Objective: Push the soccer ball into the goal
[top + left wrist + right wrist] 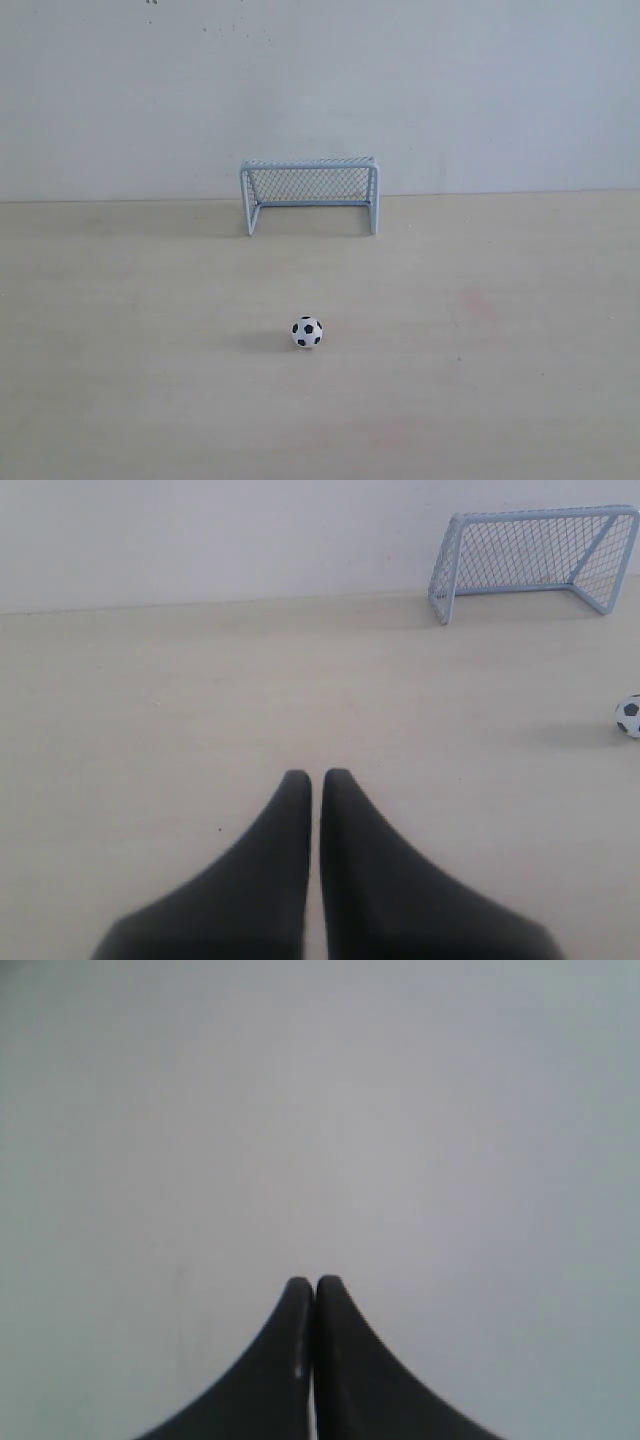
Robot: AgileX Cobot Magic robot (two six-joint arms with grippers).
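Small white, black-patched soccer ball [307, 332], lower centre, probably light and free-rolling: nudge its lower side toward the grey-white mesh goal [308, 184] at mid-frame; left gripper [317, 780] and right gripper [315, 1285] closed, empty.

- Black claw [316, 777] closed (only a thin slit showing) above pale wooden worktop [150, 730].
- Grey-white mesh goal [530, 555] against white wall [200, 540].
- Black-and-white soccer ball [629, 715], apart from goal.

Pale wooden table [120, 400], soccer ball [307, 332] mid-surface, goal [309, 185] well behind it at the far edge.
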